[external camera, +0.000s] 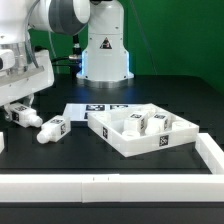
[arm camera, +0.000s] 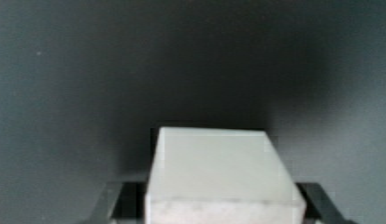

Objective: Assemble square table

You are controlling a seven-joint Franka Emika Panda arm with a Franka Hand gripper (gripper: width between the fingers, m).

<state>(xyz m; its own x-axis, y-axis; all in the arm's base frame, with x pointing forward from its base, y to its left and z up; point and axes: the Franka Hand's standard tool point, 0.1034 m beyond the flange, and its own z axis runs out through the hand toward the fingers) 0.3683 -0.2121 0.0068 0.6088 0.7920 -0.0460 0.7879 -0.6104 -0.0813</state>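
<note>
Maybe halfway: gripper [external camera: 21, 112] clamped on a leg [arm camera: 216, 172], spare leg [external camera: 52, 128] near the slab [external camera: 125, 141], couple legs lying [external camera: 147, 122] in it.

Robotics lab bench: black tabletop [external camera: 180, 100], green backdrop [external camera: 185, 30], white robot arm base [external camera: 105, 55], tagged marker board [external camera: 85, 108], white border bars [external camera: 100, 187] fencing workspace.

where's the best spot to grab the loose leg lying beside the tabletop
Across the plain middle of the loose leg, coming straight down from above: it lies on its side, both long flanks free, tagged end nearer the tabletop.
</note>
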